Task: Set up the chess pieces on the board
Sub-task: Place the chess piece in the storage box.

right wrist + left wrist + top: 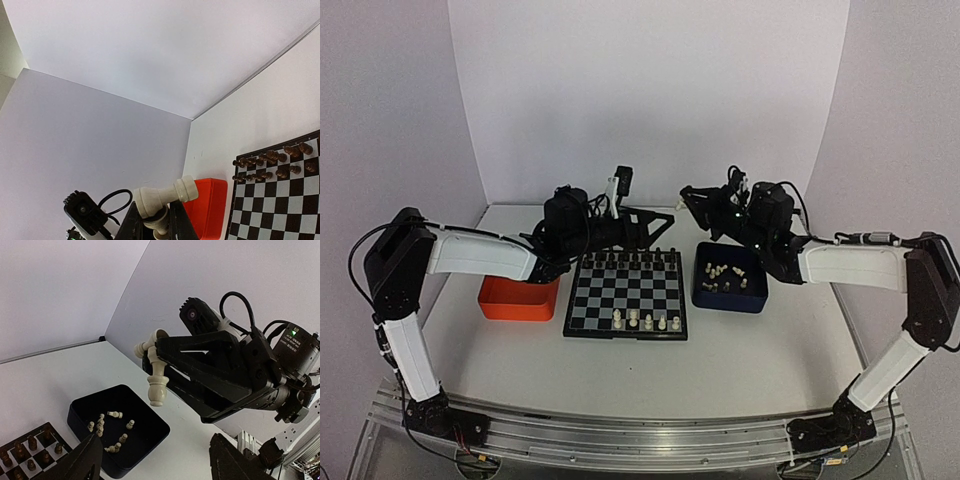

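Chess pieces (157,384) pinched in right gripper (157,354) jaws, plain in wrist views, kinda lost from above, left gripper (156,441) jaws spread

Right tool (159,357) pinches 2 chess pieces (157,382)

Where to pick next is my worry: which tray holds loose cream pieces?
The dark blue tray, right of the board: cream pieces lie scattered inside it. The orange tray, left of the board, shows none.
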Tool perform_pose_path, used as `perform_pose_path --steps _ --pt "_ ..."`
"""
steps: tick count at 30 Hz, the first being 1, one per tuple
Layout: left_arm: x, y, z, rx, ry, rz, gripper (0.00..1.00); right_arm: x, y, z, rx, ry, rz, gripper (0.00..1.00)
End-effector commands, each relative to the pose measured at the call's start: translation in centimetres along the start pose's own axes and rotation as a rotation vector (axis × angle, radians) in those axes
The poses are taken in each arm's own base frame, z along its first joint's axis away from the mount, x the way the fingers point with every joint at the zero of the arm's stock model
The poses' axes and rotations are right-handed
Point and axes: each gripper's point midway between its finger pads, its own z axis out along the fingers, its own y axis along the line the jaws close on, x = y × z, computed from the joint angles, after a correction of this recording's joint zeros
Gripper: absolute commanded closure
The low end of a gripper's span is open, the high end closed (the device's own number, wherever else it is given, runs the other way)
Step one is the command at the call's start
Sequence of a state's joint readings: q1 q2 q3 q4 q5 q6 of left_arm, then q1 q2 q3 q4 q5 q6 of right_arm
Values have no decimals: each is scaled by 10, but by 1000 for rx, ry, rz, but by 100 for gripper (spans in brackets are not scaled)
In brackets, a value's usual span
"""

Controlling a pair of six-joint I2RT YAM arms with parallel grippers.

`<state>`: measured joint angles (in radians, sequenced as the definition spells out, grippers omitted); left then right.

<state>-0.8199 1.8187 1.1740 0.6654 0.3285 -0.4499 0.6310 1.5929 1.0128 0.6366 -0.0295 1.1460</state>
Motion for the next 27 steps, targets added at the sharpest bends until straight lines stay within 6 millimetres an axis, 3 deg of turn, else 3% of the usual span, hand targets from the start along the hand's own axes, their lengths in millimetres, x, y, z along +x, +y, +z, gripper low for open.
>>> perform_pose_path --steps 1,4,11,27 --pt "-34 -19 11 65 -113 8 31 -4 42 -13 -132 -38 36 100" --pt "-36 -19 16 74 -130 -14 41 1 42 -17 -135 -33 40 100" --pt "-30 -25 26 118 -146 -35 56 5 46 -23 -170 -29 46 100" --pt "-29 -39 28 138 -183 -24 63 12 46 -29 -186 0 51 100"
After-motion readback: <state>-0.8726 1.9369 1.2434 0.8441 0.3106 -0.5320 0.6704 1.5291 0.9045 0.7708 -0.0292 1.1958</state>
